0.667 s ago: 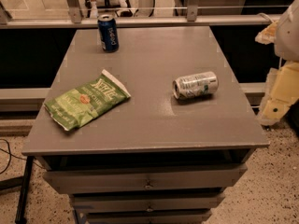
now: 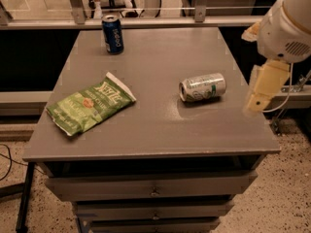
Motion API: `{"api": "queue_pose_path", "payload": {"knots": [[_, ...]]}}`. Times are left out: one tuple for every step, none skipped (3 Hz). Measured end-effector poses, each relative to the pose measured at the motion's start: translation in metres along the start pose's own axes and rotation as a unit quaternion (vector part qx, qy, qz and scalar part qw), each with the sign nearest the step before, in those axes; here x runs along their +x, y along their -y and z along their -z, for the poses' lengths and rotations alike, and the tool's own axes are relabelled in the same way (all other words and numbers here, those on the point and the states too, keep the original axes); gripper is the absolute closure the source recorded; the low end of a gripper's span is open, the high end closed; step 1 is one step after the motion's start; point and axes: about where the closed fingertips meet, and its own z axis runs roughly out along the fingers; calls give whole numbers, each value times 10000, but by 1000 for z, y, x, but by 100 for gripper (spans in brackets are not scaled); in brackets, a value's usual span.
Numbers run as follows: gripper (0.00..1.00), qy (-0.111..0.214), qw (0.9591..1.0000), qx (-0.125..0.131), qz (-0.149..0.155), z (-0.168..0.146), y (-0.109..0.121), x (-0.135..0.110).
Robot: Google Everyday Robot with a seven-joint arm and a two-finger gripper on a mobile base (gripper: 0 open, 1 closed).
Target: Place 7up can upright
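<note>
Gripper [image 2: 259,95] moves in toward table [image 2: 160,130] right edge; it is open. 7up can [image 2: 202,87] lies on side nearby, untouched.

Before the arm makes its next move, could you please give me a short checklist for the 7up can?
1. 7up can in plain view on the table: ok.
2. Can standing upright: not ok, it lies on its side.
3. Chip bag and Pepsi can well apart from it: ok.
4. Gripper at the can: not ok, it hangs beyond the table edge nearest the can.
5. Can free of dents: cannot tell.
</note>
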Motion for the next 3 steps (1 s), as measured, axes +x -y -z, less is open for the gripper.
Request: {"api": "queue_pose_path", "payload": {"knots": [[0, 220, 9994, -97, 257, -46, 32, -23], [0, 377, 9981, -310, 388, -86, 45, -41], [0, 479, 9965, -503, 454, -116, 46, -55]]}}
